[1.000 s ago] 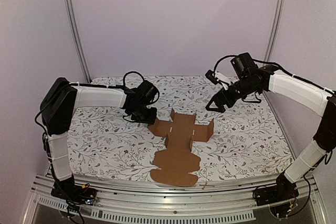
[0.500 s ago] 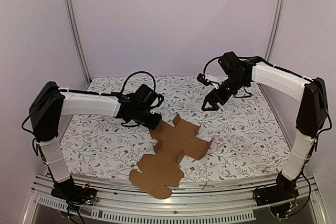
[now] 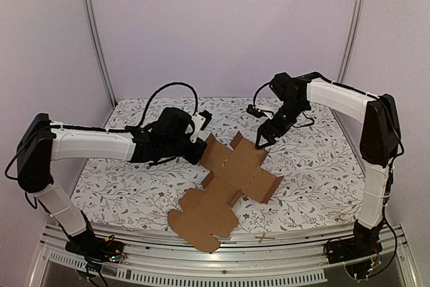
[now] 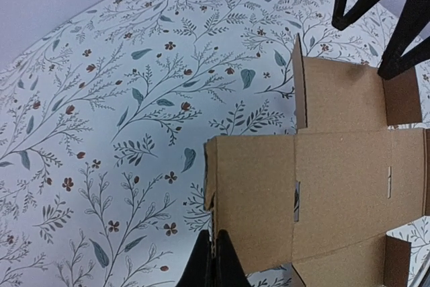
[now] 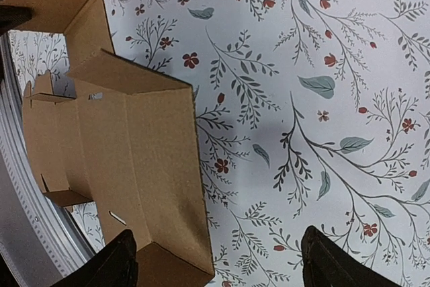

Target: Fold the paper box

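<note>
1. The floral table carries only one item, with both arms leaning in over its middle
2. The left arm is stretched further across than a second ago, and the right arm has swung inward and down toward the sheet's far corner
3. The paper box lies mid-table between the two claws, mostly flat, a few side flaps cocked up and its rounded lid panel reaching toward the near rail. It has twisted and slid from where it lay a second ago, so it is being hauled about, not yet folded
4. The left gripper, half-spread a second ago, is now clenched tight on the box's left edge, which looks like the anchor for the first fold
5. The right gripper hangs released, fingers wide, just above the far flaps and touching nothing, so my guess is that it pushes a wall up next
</note>
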`<action>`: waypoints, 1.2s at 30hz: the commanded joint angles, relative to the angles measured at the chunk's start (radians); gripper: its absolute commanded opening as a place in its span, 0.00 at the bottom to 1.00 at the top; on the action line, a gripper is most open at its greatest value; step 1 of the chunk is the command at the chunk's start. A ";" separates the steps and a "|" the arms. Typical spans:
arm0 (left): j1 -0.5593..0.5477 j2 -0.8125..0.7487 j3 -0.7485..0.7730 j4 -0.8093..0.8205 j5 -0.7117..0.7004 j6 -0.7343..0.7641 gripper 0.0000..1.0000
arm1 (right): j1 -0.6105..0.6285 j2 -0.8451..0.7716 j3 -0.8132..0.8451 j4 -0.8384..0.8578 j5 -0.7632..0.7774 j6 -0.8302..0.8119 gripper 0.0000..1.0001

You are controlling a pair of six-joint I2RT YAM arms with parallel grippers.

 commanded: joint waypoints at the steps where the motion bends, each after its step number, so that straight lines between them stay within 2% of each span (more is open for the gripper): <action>1: -0.017 -0.028 -0.030 0.099 -0.015 0.019 0.00 | -0.001 0.021 0.017 -0.056 -0.047 -0.010 0.81; 10: -0.027 -0.030 -0.036 0.114 -0.034 0.014 0.00 | -0.002 0.062 0.031 -0.097 -0.143 -0.014 0.51; 14: -0.031 -0.029 -0.041 0.117 -0.036 0.007 0.00 | -0.002 0.063 0.036 -0.097 -0.151 -0.013 0.43; 19: -0.036 -0.029 -0.048 0.126 -0.038 0.003 0.00 | -0.002 0.056 0.046 -0.095 -0.147 -0.010 0.32; 24: -0.041 -0.022 -0.052 0.139 -0.044 -0.002 0.00 | -0.002 0.047 0.046 -0.083 -0.140 -0.008 0.12; 28: -0.039 -0.012 -0.050 0.143 -0.064 -0.019 0.01 | 0.000 0.047 0.044 -0.062 -0.068 -0.004 0.02; 32: -0.040 -0.038 -0.060 0.138 -0.110 -0.041 0.20 | 0.001 0.047 0.052 -0.039 0.038 -0.017 0.00; 36: -0.041 -0.132 -0.128 0.139 -0.140 -0.081 0.33 | 0.002 0.043 0.062 -0.030 0.107 -0.036 0.00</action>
